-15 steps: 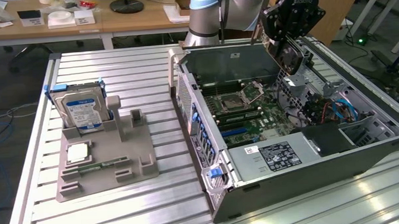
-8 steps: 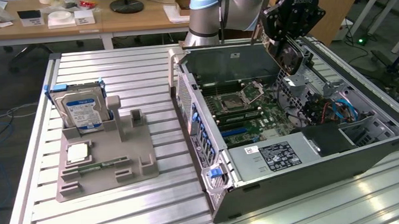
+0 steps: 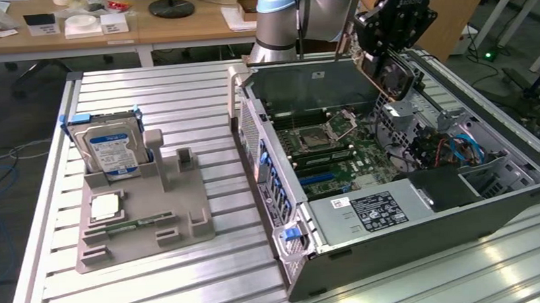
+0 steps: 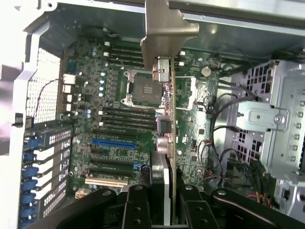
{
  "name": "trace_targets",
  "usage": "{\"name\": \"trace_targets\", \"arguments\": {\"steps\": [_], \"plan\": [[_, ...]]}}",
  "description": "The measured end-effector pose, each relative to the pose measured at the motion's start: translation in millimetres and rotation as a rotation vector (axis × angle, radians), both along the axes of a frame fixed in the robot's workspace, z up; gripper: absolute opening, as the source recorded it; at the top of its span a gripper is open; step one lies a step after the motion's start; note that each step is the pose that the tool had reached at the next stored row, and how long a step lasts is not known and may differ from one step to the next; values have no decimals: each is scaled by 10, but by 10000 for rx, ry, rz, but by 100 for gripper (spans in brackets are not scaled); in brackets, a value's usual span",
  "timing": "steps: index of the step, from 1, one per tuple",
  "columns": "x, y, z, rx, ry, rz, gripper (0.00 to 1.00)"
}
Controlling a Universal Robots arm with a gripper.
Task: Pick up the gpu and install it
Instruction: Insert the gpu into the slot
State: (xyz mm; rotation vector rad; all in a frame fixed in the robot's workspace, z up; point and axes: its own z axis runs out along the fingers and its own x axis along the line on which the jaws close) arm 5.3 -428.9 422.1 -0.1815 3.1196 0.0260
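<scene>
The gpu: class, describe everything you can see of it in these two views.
The gpu is a thin flat card with a black fan cooler on one face and a metal end bracket at one end. The gripper clamps its upper edge, holding it tilted in the air above the open computer case and its motherboard. Nothing else touches it.

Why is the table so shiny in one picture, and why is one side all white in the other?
Exterior view: light bounces off the ribbed silver metal table, making bright glare streaks. Wrist view: the pale grey computer case wall is washed out white, while the black gripper holding the thin green gpu card looks shadowy.
</scene>
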Motion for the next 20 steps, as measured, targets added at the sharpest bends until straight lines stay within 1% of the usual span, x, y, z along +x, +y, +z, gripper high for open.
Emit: {"name": "trace_targets", "arguments": {"steps": [8,20], "plan": [[0,0,0,0,0,995,28],[0,0,0,-1,0,2975,28]]}}
